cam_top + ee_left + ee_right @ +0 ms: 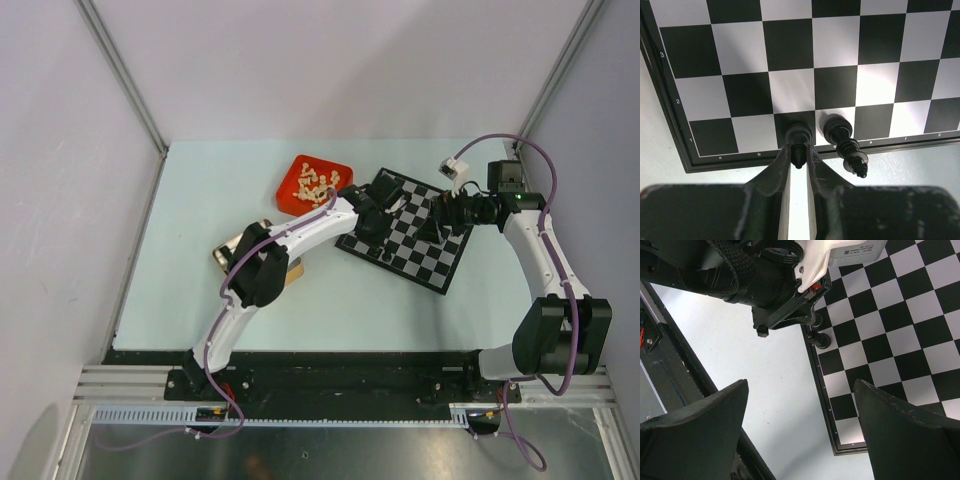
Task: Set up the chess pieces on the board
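- Fingers [771, 176] of the left gripper [798, 152] are narrowed, pinching the top of a black chessman [798, 134] that stands between them.
- The right gripper [801, 390] is spread wide and holds nothing, over the board.
- The board [790, 50] carries the pinched chessman's base on an edge-row square.
- A second chessman [842, 140] stands just beside it.

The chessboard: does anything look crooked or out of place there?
Yes. The chessboard lies turned at an angle to the table edges, not square. The left gripper holds one black piece upright beside a second piece on the edge row; nothing looks spilled.
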Available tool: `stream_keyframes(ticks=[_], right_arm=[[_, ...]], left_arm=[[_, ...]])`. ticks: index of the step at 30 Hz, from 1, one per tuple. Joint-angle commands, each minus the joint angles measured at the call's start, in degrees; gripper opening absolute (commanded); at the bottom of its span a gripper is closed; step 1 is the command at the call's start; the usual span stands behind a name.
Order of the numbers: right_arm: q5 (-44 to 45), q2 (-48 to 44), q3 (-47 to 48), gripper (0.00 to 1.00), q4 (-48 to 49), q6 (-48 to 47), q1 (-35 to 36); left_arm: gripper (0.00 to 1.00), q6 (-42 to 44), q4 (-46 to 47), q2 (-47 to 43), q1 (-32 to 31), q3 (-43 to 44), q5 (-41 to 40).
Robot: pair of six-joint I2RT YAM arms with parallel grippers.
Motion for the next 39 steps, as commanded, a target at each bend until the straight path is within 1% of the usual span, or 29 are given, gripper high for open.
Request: stream_keyframes(ticks=[1, 14, 15, 23, 27, 39], right_arm=[[-1.2, -0.9, 2.1, 0.92, 0.6, 0.2, -0.5], [-1.4, -0.7, 2.1, 0.92, 0.6, 0.3, -0.7], [-1.4, -0.7, 2.1, 0.92, 0.7, 0.3, -0.7], [-1.4, -0.7, 2.1, 0.92, 0.7, 0.3, -0.7], [-1.5, -0.8, 2.1, 0.92, 0.7, 0.4, -0.7], [-1.6, -1.1, 2.1, 0.92, 0.8, 0.4, -0.7]], left_arm=[[0.16, 0.8, -0.2, 0.7, -0.3, 3.2, -1.3], [0.18, 1.3, -0.6, 0.9, -0.3, 2.8, -1.4], [0.22, 1.2, -0.7, 0.8, -0.3, 2.8, -1.4], [0.34, 0.8, -0.7, 0.4, -0.3, 3.3, -1.5], [0.38, 0.3, -0.8, -0.4, -0.3, 3.7, -1.8], [0.42, -0.9, -0.8, -6.0, -0.2, 5.1, -3.6]])
